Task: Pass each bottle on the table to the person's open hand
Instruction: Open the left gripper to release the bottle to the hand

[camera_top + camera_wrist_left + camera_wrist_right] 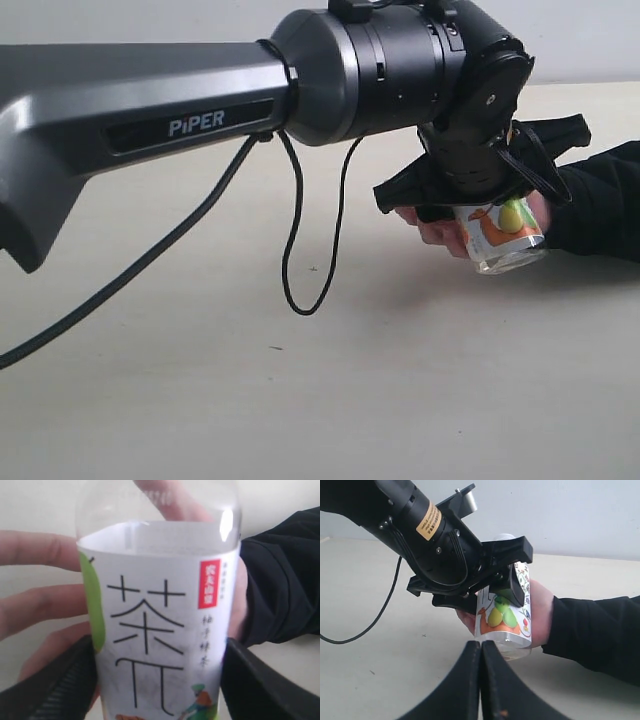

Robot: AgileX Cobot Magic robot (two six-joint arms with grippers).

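Observation:
One whitish bottle [500, 232] with a green-white label is held tilted in my left gripper [480, 190], which is shut on its sides. In the left wrist view the bottle [155, 630] fills the frame between the black fingers [55, 690]. The person's open hand [435, 232] lies right behind and under it, with its fingers [40, 605] spread beside the label. My right gripper [481, 680] is shut with nothing in it, low over the table [350, 400], a short way from the bottle [505, 615] and the hand [540, 610]. The other bottles are out of view.
The person's black sleeve [600, 200] rests on the table at the right. My left arm [200, 100] spans the exterior view from the left, with a black cable [295, 250] looping down below it.

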